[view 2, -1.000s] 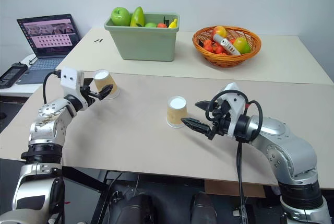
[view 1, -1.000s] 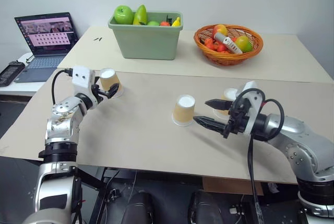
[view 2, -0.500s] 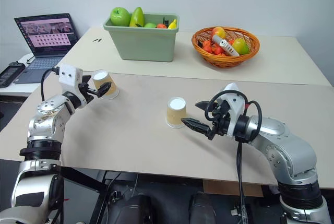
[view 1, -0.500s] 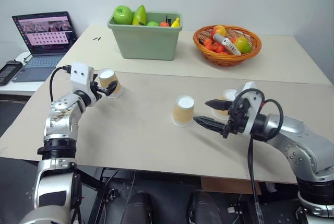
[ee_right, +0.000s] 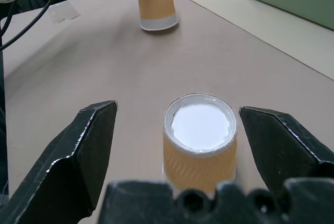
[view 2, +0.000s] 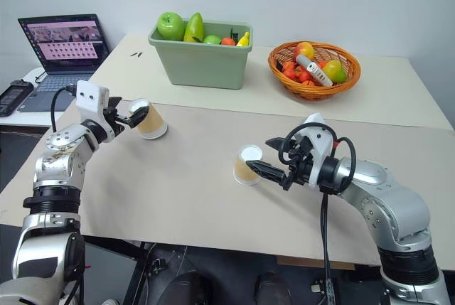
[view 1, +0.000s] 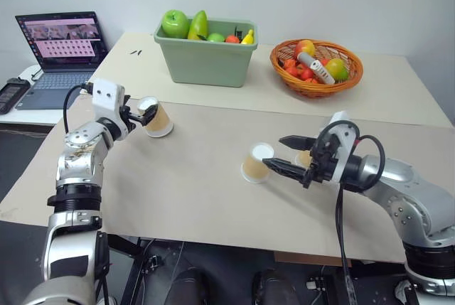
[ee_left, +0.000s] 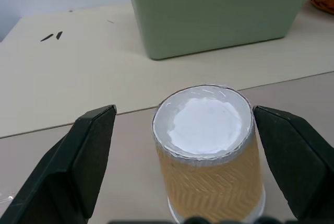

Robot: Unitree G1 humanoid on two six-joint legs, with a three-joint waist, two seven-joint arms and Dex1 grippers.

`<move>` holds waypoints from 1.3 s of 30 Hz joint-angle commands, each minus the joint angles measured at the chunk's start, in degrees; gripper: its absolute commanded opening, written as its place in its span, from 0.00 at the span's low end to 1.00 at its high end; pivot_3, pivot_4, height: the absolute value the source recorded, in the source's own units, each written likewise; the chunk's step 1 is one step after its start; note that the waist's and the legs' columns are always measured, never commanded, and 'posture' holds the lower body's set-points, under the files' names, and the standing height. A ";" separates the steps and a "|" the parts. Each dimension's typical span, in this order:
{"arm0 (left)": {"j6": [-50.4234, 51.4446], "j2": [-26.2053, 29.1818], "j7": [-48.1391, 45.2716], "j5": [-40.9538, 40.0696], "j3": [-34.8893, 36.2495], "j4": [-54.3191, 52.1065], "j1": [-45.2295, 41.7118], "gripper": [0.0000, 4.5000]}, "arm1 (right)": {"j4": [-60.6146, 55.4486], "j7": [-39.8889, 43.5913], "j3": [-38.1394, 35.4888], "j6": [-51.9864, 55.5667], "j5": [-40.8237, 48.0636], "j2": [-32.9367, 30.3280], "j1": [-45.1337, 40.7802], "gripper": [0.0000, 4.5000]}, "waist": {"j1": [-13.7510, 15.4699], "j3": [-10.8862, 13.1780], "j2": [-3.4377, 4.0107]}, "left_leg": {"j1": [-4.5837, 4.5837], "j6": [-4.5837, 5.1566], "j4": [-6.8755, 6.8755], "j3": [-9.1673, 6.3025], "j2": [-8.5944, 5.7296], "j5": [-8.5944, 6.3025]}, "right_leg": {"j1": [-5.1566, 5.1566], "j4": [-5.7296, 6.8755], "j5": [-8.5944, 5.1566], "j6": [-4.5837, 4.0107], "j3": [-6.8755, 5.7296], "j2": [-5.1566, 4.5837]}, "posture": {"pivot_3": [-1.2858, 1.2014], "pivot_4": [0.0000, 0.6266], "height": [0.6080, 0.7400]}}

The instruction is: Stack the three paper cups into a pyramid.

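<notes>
The middle paper cup (view 1: 257, 162) stands upside down on the desk (view 1: 192, 184), its axis upright, directly left of my released right end effector (view 1: 283, 153) and between its two fingers. The left cup (view 1: 156, 117) sits likewise inside my released left end effector (view 1: 142, 114). Third cup (view 1: 305, 158) is half hidden behind my right end effector; all are tan with white base.

A tan table surface (view 2: 178, 177) carries three paper cups standing upside down, well apart. The left cup (view 2: 151, 120) stands at the far left, with the left gripper (view 2: 131, 114) spread around its upper part. The centre cup (view 2: 247, 165) stands near the middle, with the right gripper (view 2: 268, 157) spread open just to its right, pointing left at it. On the far table (view 2: 398, 92) stand a green bin (view 2: 202, 62) holding fruit and, to its right, an orange wicker basket (view 2: 313, 77) of fruit. An open laptop (view 2: 60, 45) stands at far left.
</notes>
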 commanded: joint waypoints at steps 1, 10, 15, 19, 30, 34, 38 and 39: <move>-1.38 0.75 -0.69 -0.06 -0.04 -0.45 -1.66 0.99 | -0.97 -0.43 -1.39 -1.01 0.15 -0.07 -0.86 0.98 | 0.12 0.01 -0.01 | 0.00 0.01 -0.11 0.02 -0.02 0.01 | 0.00 -0.17 0.03 0.05 -0.02 0.00 | 0.52 0.24 1.00; -1.28 0.76 -2.04 -0.23 -0.41 0.04 -1.75 0.99 | -0.93 -0.55 -1.18 -1.84 -0.50 -0.13 -0.72 0.98 | 0.17 0.01 -0.01 | 0.04 0.00 -0.32 0.11 -0.06 0.16 | 0.06 -0.33 0.08 0.13 -0.02 0.00 | 0.52 0.24 1.00; 0.98 0.49 -4.43 -1.70 -0.28 2.01 -2.78 0.99 | -0.98 -0.58 -1.39 -1.94 -0.53 -0.07 -1.08 0.98 | 0.18 0.02 -0.02 | 0.57 0.01 -0.45 0.09 -0.06 0.19 | 0.59 -0.43 0.10 0.15 -0.02 -0.02 | 0.52 0.24 1.00; 1.40 0.49 -5.58 -1.74 -0.58 5.54 -3.99 0.99 | -1.22 -0.75 -1.94 -2.19 -0.16 0.09 -1.45 0.98 | 0.22 0.02 -0.03 | 0.63 0.01 -0.48 0.04 -0.07 0.19 | 0.68 -0.49 0.11 0.15 -0.04 -0.02 | 0.52 0.24 1.00; -4.11 0.40 -7.70 1.49 -3.64 12.23 -8.06 0.99 | -1.49 -1.30 -1.85 -2.99 -0.29 0.55 -1.23 0.98 | 0.35 0.02 -0.04 | 0.63 0.01 -0.48 0.06 -0.09 0.19 | 0.69 -0.48 0.11 0.16 -0.05 -0.02 | 0.52 0.24 1.00; -5.66 0.22 -7.91 1.82 -4.00 12.99 -8.99 0.99 | -1.48 -1.44 -1.74 -3.30 -0.37 0.98 -0.92 0.98 | 0.34 0.03 -0.04 | 0.63 0.02 -0.48 0.06 -0.08 0.19 | 0.69 -0.48 0.11 0.16 -0.05 -0.02 | 0.52 0.24 1.00; -6.47 0.18 -7.95 2.04 -4.13 13.31 -9.39 0.99 | -1.30 -1.74 -1.59 -3.71 -0.73 1.33 -0.82 0.98 | 0.34 0.03 -0.04 | 0.63 0.02 -0.48 0.06 -0.08 0.19 | 0.69 -0.48 0.11 0.16 -0.05 -0.02 | 0.52 0.24 1.00; -6.53 0.18 -7.99 2.02 -4.13 13.51 -9.53 0.99 | -1.23 -1.78 -1.52 -3.83 -0.82 1.37 -0.84 0.98 | 0.34 0.03 -0.04 | 0.64 0.02 -0.48 0.06 -0.08 0.19 | 0.69 -0.47 0.11 0.16 -0.05 -0.02 | 0.52 0.24 1.00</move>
